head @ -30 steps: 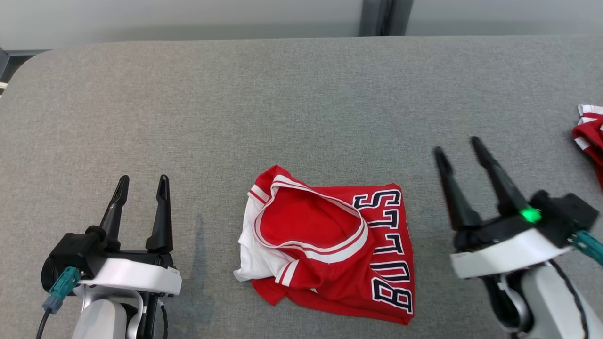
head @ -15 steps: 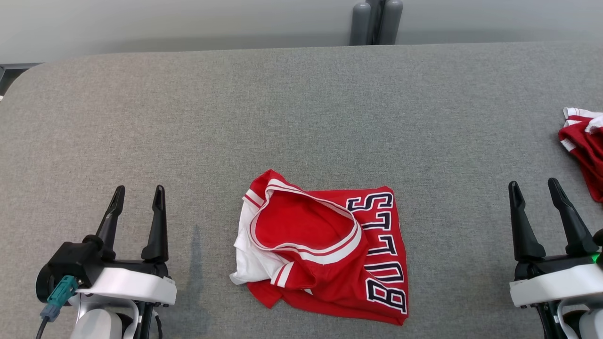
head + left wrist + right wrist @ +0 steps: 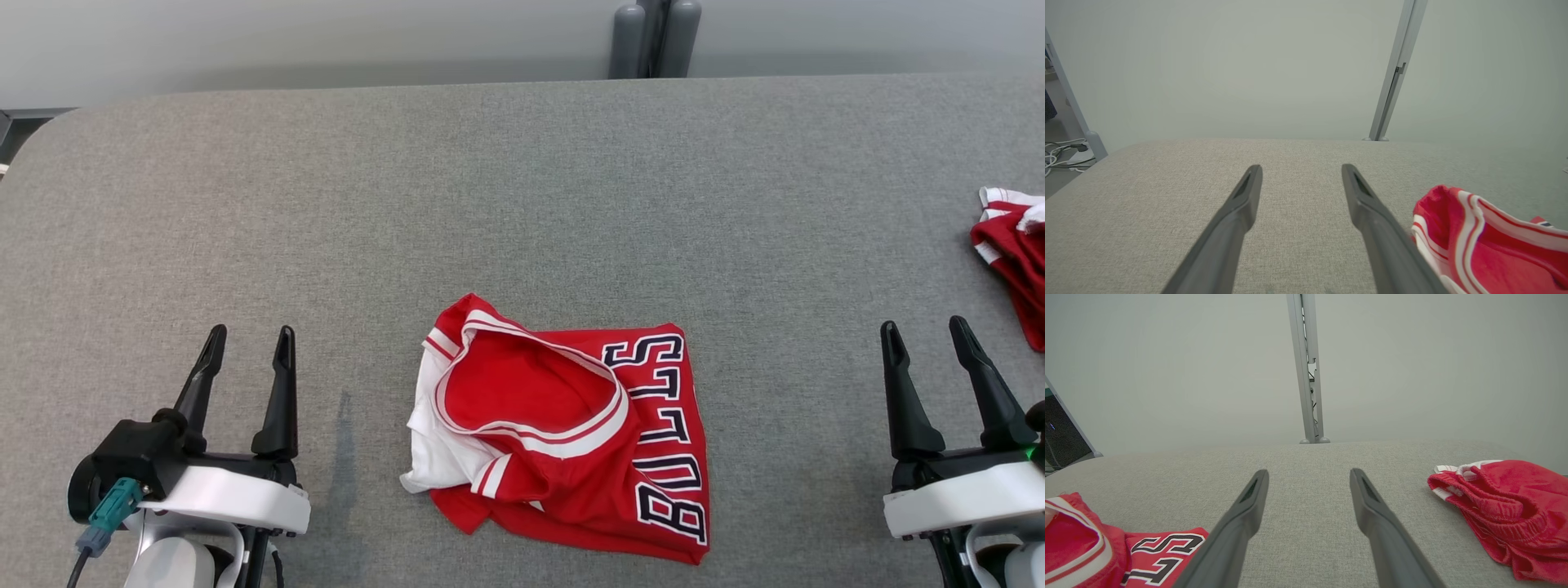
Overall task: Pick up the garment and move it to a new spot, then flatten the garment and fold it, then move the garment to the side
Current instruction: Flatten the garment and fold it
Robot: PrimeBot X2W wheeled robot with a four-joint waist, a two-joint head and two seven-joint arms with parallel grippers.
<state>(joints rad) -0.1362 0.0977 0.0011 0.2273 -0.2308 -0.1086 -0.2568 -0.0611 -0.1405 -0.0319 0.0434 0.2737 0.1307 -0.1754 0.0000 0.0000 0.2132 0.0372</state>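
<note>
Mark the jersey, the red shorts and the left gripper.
jersey [image 3: 531, 390], head view, red panel inside the trim
red shorts [image 3: 1506, 510], right wrist view, bunched waistband
left gripper [image 3: 251, 333], head view, between its fingertips

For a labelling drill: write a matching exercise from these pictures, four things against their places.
Things:
1 red jersey with dark lettering
2 crumpled red garment with white trim
3 left gripper
4 grey upright post

Places:
A behind the far edge of the grey fabric table
B middle of the table's near half
C at the robot's left, open, empty
D at the table's right edge

Pairs: 1-B; 2-D; 3-C; 4-A.
</note>
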